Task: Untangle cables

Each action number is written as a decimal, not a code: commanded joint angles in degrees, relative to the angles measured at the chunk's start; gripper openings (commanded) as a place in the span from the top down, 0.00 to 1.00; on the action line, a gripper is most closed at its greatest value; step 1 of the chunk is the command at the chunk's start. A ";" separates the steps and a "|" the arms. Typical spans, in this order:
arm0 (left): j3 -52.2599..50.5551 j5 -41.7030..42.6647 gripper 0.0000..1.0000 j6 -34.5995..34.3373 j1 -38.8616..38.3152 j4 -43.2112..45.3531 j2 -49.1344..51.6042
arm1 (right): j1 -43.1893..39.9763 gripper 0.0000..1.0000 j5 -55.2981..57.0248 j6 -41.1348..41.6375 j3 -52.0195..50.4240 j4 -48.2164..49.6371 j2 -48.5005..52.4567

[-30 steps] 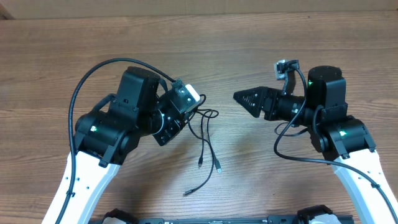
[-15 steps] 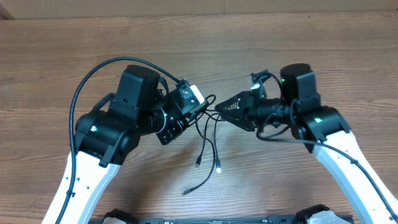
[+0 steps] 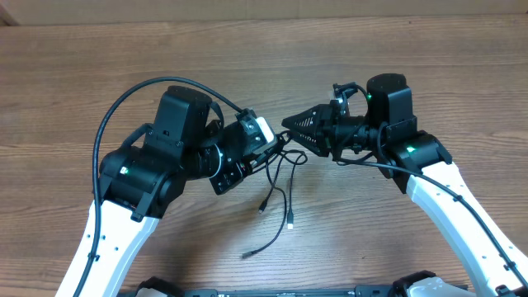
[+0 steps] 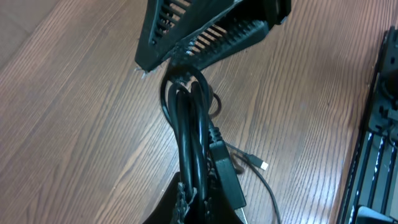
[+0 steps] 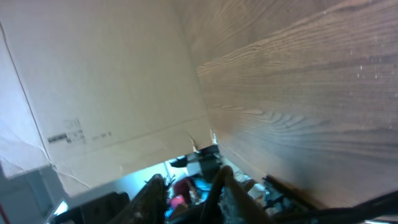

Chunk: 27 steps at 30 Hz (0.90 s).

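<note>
Several thin black cables point(image 3: 276, 186) hang bunched from my left gripper point(image 3: 266, 148), which is shut on them above the wooden table point(image 3: 371, 239). Their plug tips point(image 3: 292, 223) trail on the wood below. In the left wrist view the cables point(image 4: 186, 118) run up from my left gripper point(image 4: 199, 208) into a tight loop, with a black plug body point(image 4: 224, 174) beside them. My right gripper point(image 3: 287, 124) points left with its tips right at that loop. Its ribbed fingers point(image 4: 217, 37) stand just above the loop. In the right wrist view my right gripper point(image 5: 189, 180) has a narrow gap and nothing shows between its fingers.
A cardboard wall point(image 3: 247, 8) runs along the far table edge and also fills the right wrist view point(image 5: 93, 93). The arm bases point(image 3: 280, 290) sit at the near edge. A thick black arm wire point(image 3: 124, 99) arcs over the left arm. A small silver plug point(image 4: 264, 165) lies on the wood.
My right gripper has swung left across the table to the top of the cable bunch. My left gripper has kept its hold and lifted the bunch slightly.
</note>
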 commanded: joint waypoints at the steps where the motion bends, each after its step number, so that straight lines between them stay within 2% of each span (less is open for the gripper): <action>1: 0.72 1.97 0.96 1.79 -0.39 0.37 -0.15 | 0.55 0.75 -0.11 3.52 1.42 0.48 0.07; 9: 0.72 -0.39 0.96 1.73 -0.37 0.33 -0.13 | 2.12 0.76 -2.49 3.91 1.42 0.42 0.07; 11: 0.72 -1.60 0.96 1.73 -0.37 0.20 -0.13 | 2.43 0.82 -2.93 3.91 1.42 0.26 0.07; 14: 0.72 -1.73 0.96 1.73 -0.37 0.17 -0.15 | 2.43 0.96 -3.06 3.87 1.42 0.26 0.07; 18: 0.72 0.37 0.96 1.73 -0.39 0.17 -0.15 | 2.40 0.96 -0.15 0.72 1.42 1.44 0.13; 23: 0.72 11.56 0.96 1.81 -0.39 -1.51 -0.15 | 1.55 0.96 4.96 -3.26 1.42 12.52 0.13; 27: 0.72 16.20 0.96 2.93 -0.39 -5.46 -0.15 | -0.55 0.96 6.67 -3.23 1.42 26.05 0.13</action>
